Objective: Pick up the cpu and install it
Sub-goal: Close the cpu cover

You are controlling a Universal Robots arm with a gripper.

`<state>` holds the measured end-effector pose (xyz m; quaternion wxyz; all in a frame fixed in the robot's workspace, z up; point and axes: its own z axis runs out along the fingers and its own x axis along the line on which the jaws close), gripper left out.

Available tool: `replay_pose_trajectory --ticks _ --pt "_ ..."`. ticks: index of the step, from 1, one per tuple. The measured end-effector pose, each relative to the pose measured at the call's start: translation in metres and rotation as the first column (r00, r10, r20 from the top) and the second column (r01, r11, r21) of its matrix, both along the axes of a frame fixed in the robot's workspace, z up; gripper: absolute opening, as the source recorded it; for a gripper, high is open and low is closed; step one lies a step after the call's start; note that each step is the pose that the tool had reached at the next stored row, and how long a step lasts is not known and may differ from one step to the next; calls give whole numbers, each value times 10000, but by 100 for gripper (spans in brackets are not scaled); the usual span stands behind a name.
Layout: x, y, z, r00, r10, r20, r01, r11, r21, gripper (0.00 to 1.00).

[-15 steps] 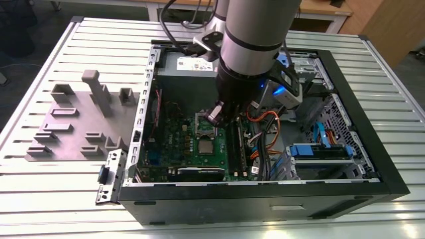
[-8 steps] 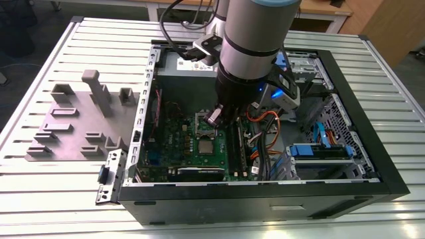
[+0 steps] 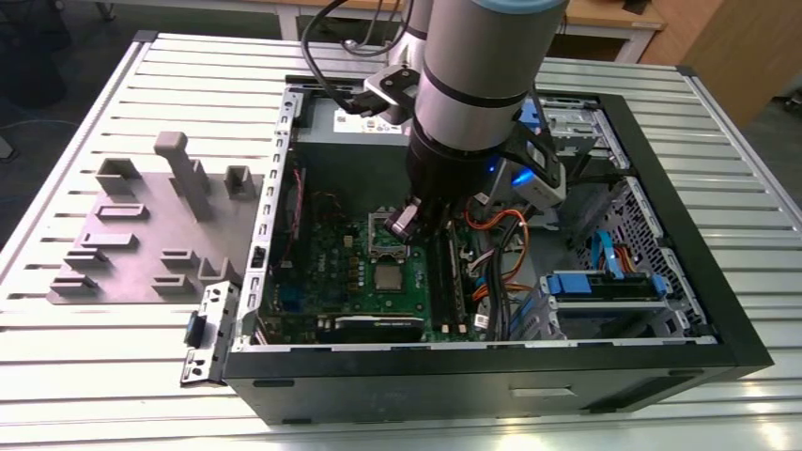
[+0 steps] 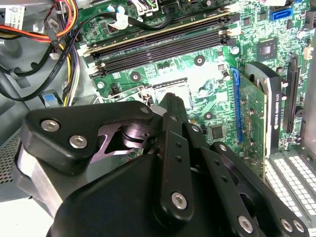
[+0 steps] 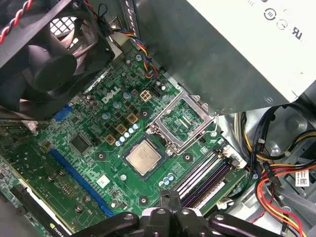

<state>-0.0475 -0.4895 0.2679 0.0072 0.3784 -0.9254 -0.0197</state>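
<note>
A grey slotted fixture (image 3: 138, 254) sits at the exterior view's left on a ribbed metal table (image 3: 75, 376), just beside an open black computer case (image 3: 501, 381) lying on its side. Inside the case, a green motherboard (image 3: 338, 272) covers the floor on the side nearest the fixture. The cpu (image 3: 391, 279) lies flat on that board with its dull silver top up, set in the socket area and just beside the raised socket frame (image 5: 183, 121), which stands open in the first wrist view. The cpu is on the side of the frame towards the case's near wall in the exterior view.

The robot arm (image 3: 483, 75) reaches down into the middle of the case. Its gripper (image 3: 404, 228) hangs over the socket frame, near the cpu but clear of it. In the first wrist view the fingers (image 5: 164, 200) are drawn together with nothing between them, and the cpu lies on the board beyond their tips.

Towards the exterior view's right, orange and black cables (image 3: 495, 235) run past the arm. Blue drive carriers (image 3: 602, 284) sit mainly in the near right part of the case.
</note>
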Motion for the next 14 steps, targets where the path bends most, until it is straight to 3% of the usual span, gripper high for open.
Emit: replay_pose_trajectory --ticks 7,8,11,12,14 --pt "-1 0 -2 10000 1 -1 -1 10000 20 11" --pt "-1 0 -5 10000 1 1 -1 9999 136 11" --pt "1 0 -9 10000 3 0 -3 9978 660 11" --pt "3 1 -22 10000 3 1 -3 9975 705 11" --pt "11 0 -53 10000 4 -1 -4 9973 730 11"
